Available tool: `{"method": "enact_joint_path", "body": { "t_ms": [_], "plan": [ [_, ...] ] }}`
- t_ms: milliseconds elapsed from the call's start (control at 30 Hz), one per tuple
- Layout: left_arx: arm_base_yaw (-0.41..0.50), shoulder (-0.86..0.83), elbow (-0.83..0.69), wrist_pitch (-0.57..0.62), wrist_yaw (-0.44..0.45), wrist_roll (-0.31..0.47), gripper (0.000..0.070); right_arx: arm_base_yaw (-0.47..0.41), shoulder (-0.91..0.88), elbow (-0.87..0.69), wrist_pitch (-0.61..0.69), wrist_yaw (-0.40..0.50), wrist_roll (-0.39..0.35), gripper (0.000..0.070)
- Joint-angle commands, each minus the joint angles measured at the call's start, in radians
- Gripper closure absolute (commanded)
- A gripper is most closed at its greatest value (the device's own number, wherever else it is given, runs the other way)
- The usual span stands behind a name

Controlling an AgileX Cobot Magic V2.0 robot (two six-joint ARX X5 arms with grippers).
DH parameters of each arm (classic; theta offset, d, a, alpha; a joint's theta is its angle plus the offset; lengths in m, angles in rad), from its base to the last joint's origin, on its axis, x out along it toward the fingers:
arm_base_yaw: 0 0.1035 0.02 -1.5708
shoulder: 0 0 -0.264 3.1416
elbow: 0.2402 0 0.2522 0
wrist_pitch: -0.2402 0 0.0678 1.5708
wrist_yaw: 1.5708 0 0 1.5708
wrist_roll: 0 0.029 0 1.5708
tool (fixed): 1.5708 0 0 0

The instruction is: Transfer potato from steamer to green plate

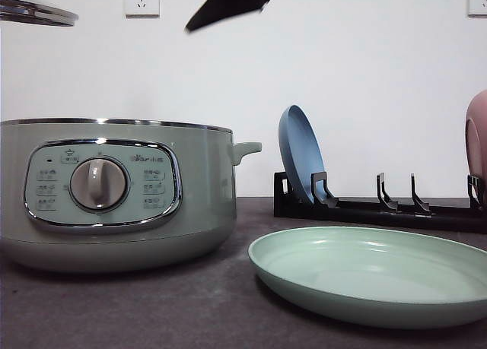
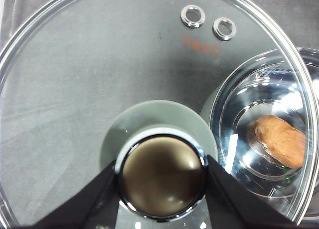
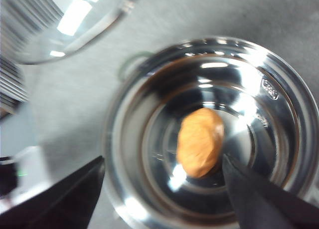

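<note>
The lid (image 2: 124,64) is clamped by the left end effector (image 2: 162,176), exposing the potato (image 3: 200,141) for the spread right end effector (image 3: 164,189).

The front camera sat low at table height, close to the steamer (image 1: 114,193) at nine o'clock. Both wrist cameras looked straight down (the right one blurred), sharing the steamer's shiny bowl and the potato (image 2: 280,140) (image 3: 200,141).
</note>
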Motion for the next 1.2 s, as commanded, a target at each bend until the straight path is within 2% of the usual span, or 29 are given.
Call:
{"method": "enact_joint_path", "body": {
  "t_ms": [0,133,533,1167],
  "plan": [
    [0.000,-0.012,0.032,-0.006,-0.003,0.005,0.0699,0.023,0.059,0.047,0.005,0.028,-0.026,0.0221],
    [0.000,-0.012,0.032,-0.007,-0.003,0.005,0.0699,0.050,0.144,0.081,0.027,0.100,-0.036,0.0220],
    [0.000,-0.012,0.032,-0.007,-0.003,0.005,0.0699,0.110,0.281,0.081,0.111,0.212,-0.048,0.0220],
    [0.000,-0.012,0.032,-0.006,-0.003,0.005,0.0699,0.114,0.394,0.081,0.130,0.236,-0.050,0.0220]
  ]
}}
